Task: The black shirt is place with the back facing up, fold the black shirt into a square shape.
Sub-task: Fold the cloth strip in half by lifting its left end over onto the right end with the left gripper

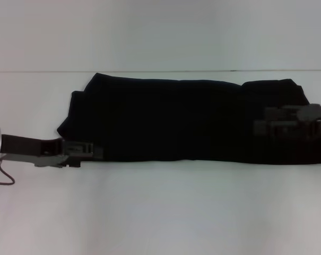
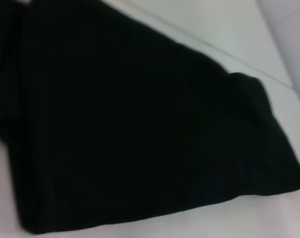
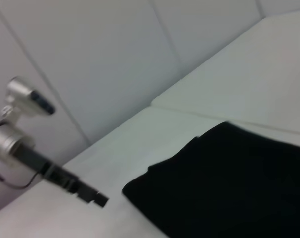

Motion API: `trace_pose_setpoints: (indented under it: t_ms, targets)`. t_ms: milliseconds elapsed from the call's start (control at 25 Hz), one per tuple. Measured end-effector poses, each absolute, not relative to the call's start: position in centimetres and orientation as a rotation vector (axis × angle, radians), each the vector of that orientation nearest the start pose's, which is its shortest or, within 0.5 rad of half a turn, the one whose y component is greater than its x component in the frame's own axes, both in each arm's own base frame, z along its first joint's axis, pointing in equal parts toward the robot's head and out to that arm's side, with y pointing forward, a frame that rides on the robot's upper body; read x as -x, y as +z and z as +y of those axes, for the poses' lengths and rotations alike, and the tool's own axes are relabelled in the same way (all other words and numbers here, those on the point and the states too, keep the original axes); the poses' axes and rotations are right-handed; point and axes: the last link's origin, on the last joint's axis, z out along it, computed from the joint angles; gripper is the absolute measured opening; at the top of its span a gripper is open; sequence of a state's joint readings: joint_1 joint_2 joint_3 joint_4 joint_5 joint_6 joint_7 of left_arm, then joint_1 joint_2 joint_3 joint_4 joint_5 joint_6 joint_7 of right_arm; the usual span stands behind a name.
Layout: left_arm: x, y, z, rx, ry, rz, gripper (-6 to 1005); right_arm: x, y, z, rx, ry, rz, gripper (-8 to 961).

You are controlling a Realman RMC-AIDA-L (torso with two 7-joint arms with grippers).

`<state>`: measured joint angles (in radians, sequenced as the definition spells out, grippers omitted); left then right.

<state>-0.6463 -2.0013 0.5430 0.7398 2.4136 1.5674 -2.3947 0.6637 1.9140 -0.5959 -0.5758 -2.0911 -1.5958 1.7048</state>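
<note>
Black shirt (image 1: 187, 119), long axis left-right

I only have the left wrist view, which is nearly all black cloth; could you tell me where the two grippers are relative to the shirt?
Observer: In the head view the left gripper is at the near left corner of the black shirt.
Operator: Thank you, and the right one?
Observer: The right gripper is over the shirt's right end.
Operator: What shape is the shirt overall?
Observer: A long band running left to right on the white table, not yet a square.
</note>
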Motion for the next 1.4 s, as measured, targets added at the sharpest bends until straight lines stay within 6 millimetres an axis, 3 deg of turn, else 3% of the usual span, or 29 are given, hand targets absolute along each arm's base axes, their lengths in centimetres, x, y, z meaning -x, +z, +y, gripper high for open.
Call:
trace_pose_setpoints:
  t_ms: [40, 240, 600, 1400]
  targets:
    - [28.4, 4.1, 35.8, 2.26, -0.358, -1.857, 925, -25.6, 5.6, 37.1, 2.698, 0.639, 0.947, 704]
    - [29.2, 3.1, 36.5, 2.09, -0.296, -1.999, 923, -24.2, 5.2, 37.6, 2.742, 0.61, 0.868, 920]
    - [30.0, 2.5, 36.7, 1.854, -0.349, -2.206, 919, -22.7, 5.5, 38.5, 2.747, 0.612, 0.79, 931]
    - [30.7, 2.4, 37.5, 1.619, -0.519, -2.348, 920, -21.5, 5.5, 39.1, 2.76, 0.609, 0.734, 931]
